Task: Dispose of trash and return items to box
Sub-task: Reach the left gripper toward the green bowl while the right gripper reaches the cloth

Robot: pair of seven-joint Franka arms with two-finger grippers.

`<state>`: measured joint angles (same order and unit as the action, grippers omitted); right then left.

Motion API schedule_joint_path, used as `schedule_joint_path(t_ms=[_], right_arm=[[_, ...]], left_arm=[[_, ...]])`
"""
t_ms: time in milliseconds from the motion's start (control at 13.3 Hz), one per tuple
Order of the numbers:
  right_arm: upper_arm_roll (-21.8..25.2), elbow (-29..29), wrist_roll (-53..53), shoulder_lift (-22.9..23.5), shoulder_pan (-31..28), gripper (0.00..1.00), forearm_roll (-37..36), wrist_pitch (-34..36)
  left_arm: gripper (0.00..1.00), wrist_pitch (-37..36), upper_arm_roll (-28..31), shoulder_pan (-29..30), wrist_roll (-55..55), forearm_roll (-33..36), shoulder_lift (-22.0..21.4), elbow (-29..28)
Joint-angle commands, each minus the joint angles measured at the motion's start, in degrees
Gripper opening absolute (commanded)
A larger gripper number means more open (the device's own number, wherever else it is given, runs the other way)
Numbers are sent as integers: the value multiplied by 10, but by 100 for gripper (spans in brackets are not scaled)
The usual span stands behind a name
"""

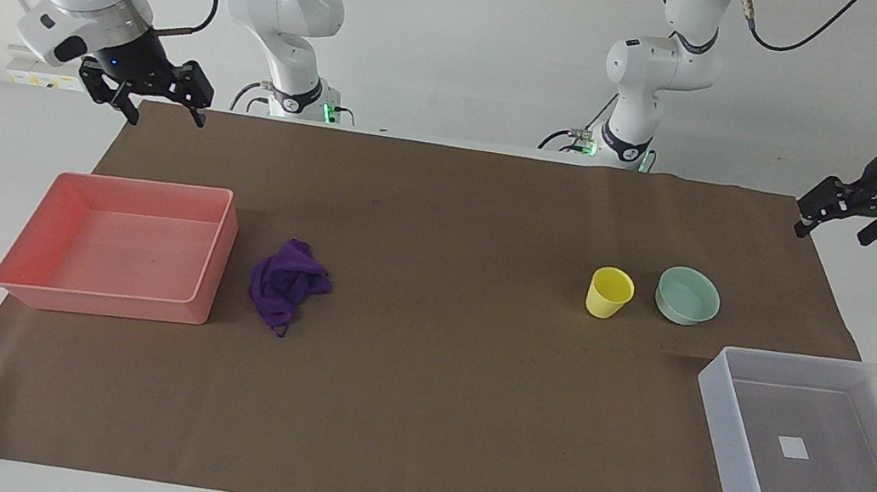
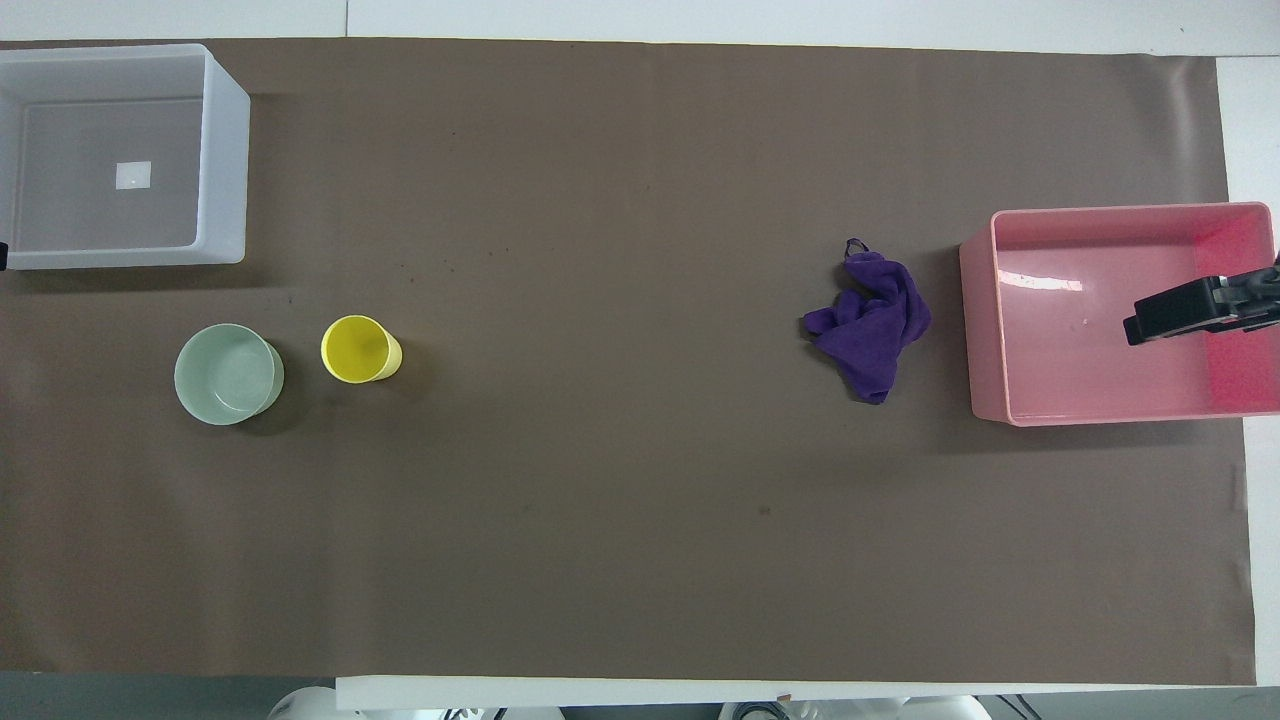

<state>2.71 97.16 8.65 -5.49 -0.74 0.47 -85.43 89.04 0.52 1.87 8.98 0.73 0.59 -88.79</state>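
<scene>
Brown paper covers my table point(image 1: 432, 417) from end to end, and nothing is in hand yet. My right gripper point(image 1: 159, 99) hangs up in the air over the mat's edge at my right arm's end, fingers spread and empty; my left gripper point(image 1: 837, 218) hangs the same way at the other end, also spread, also empty. The purple cloth point(image 1: 287, 283) sits crumpled just beside the pink tray point(image 1: 209, 257), a thin loop trailing off it. That loop could snag a finger, and a soft wad may slip a shallow pinch, I judge. The yellow cup point(image 1: 609, 292) stands upright beside the mint bowl point(image 1: 687, 296), both near the grey-white box point(image 1: 716, 405), not in it. Knocking the light cup over looks like the risk there.
</scene>
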Motion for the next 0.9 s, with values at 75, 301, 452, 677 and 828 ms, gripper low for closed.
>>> schedule_joint_path(t_ms=[75,301,452,677,828], right_arm=[[-1,9,-2,-7,1,100,1,-8],[-1,10,-2,-7,0,100,2,-9],[-2,29,-6,-5,7,99,8,-50],[-4,52,-6,40,73,99,10,-121],[-5,58,-6,78,106,99,11,-163]], left_arm=[[100,3,-3,3,11,5,-6,-16],[100,61,-2,3,0,6,-65,-139],[100,200,-3,4,-42,7,-116,-279],[100,304,-3,6,-55,6,-102,-387],[100,352,-3,5,-60,6,-81,-439]])
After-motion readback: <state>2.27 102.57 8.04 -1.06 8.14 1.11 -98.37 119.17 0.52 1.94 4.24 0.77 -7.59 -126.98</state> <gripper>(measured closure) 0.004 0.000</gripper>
